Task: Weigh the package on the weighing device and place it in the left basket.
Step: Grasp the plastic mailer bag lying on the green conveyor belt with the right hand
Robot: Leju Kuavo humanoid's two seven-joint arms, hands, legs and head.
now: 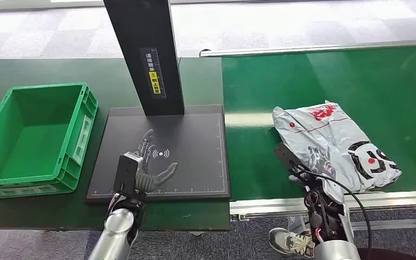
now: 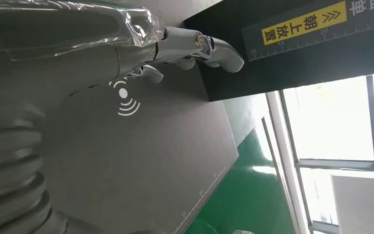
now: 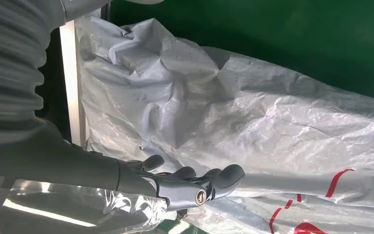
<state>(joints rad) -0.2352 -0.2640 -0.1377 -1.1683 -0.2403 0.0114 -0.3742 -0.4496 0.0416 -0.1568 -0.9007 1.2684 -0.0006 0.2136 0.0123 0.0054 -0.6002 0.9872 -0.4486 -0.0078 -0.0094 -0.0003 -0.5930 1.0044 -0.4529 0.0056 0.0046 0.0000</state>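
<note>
Grey carpet tiles run along the top of the head view, behind your dark green table (image 1: 43, 70) on the left and a brighter green conveyor belt (image 1: 325, 81) on the right.

Item 1: basket (image 1: 32, 135), green plastic crate, centre left of frame, standing on the table just beside the scale.

Item 2: scale (image 1: 195, 146), flat black platform with ruler marks on its edges and a white signal mark (image 1: 161, 154) near its middle. A black post (image 1: 143, 54) rises from its far edge and carries a yellow label (image 1: 154, 82).

Item 3: package (image 1: 330, 143), crumpled grey plastic mailer with red and black print, centre right of frame, lying on the belt near its front edge, well apart from the scale.

Item 4: your left hand (image 1: 150, 162), lower centre, over the near part of the scale beside the signal mark. Fingers are spread apart and nothing is in them. In the left wrist view the fingers (image 2: 219, 48) reach toward the post; you cannot tell whether they touch the platform.

Item 5: your right hand (image 1: 309, 165), lower right, at the near left edge of the package. In the right wrist view the fingers (image 3: 224, 175) lie stretched out along the plastic (image 3: 253, 112), not closed on it.

Item 6: a shoe (image 1: 290, 242), bottom edge, on the floor below the belt's metal rail (image 1: 390, 197).
</note>
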